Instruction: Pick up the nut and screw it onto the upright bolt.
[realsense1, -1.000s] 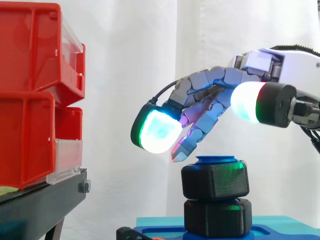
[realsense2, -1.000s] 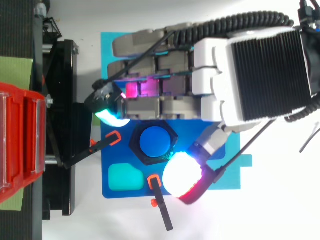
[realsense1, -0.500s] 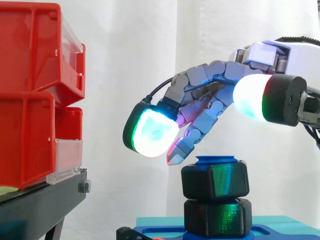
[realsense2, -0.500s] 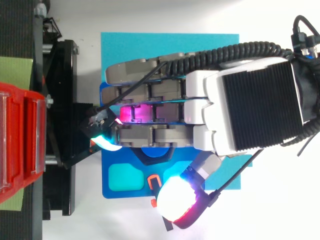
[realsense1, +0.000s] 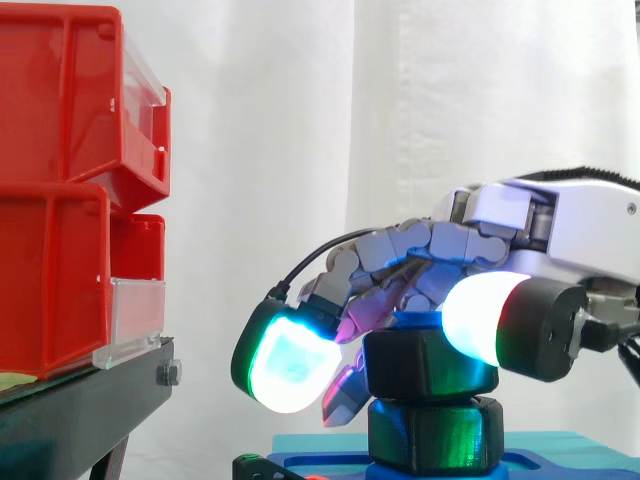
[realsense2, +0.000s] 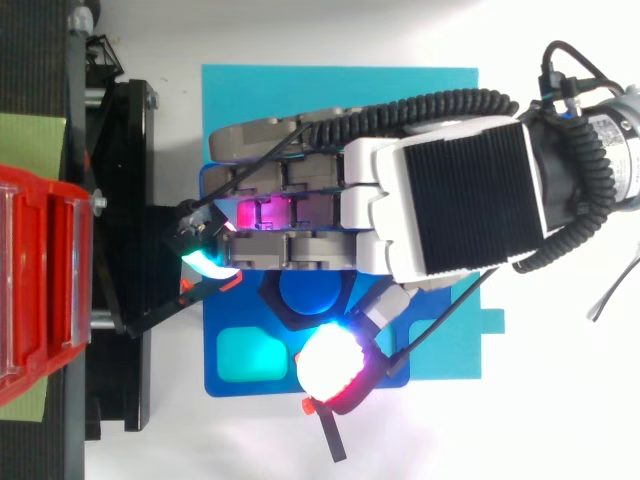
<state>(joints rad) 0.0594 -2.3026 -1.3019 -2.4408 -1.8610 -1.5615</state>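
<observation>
1. The robot hand (realsense2: 460, 200) sits low over the black hex nut (realsense1: 405, 365), reaching in from the right of the side view; whether it has closed on the nut or only surrounds it cannot be told
2. The nut is already on the upright blue bolt (realsense2: 300, 292), stacked just above a second black nut (realsense1: 435, 435) that sits on the blue fixture plate (realsense2: 250, 389)
3. From above, the bolt's blue top peeks out just beside the robot hand's underside, so the nut lies directly beneath it and slightly toward the lower edge of the top view
4. The bolt's long axis runs straight up from the plate, square to the teal mat (realsense2: 340, 90) on the white tabletop (realsense2: 560, 420); any turning would likely have to go round that vertical line
5. The red bins (realsense1: 60, 190) on their black stand (realsense1: 80, 410) stand well apart to the left, clear of the work
</observation>
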